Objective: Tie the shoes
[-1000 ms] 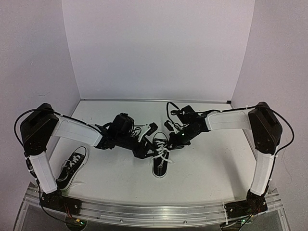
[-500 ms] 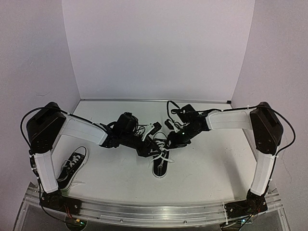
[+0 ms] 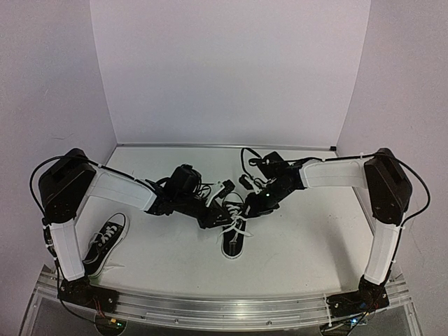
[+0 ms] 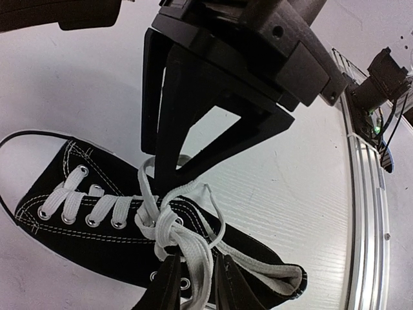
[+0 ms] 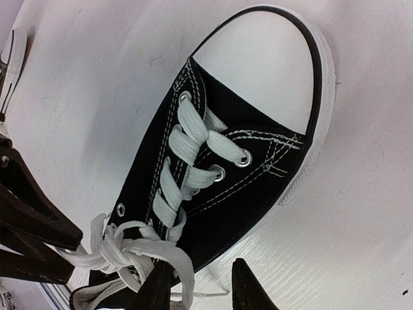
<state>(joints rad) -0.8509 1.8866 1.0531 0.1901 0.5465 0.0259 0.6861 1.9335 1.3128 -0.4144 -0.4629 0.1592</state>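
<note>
One black sneaker [image 3: 233, 241] lies mid-table, toe cap toward the back wall, its white laces in a loose knot [image 4: 164, 223]. It also shows in the left wrist view [image 4: 64, 239] and the right wrist view [image 5: 239, 174]. My left gripper [image 3: 221, 214] is over its ankle end and is shut [image 4: 199, 284] on a flat lace loop coming out of the knot. My right gripper [image 3: 248, 207] is at the other side of the knot. Its fingers stand apart [image 5: 201, 271], with a lace loop [image 5: 177, 265] lying against one finger. The second sneaker [image 3: 103, 243] lies at the near left.
White walls close the table at the back and both sides. A metal rail [image 3: 224, 308] with the arm bases runs along the near edge. The two wrists sit close together above the middle shoe.
My left arm has shifted slightly right, with its gripper still over the middle shoe's laces. My right gripper has shifted slightly. Both shoes have stayed in place.
</note>
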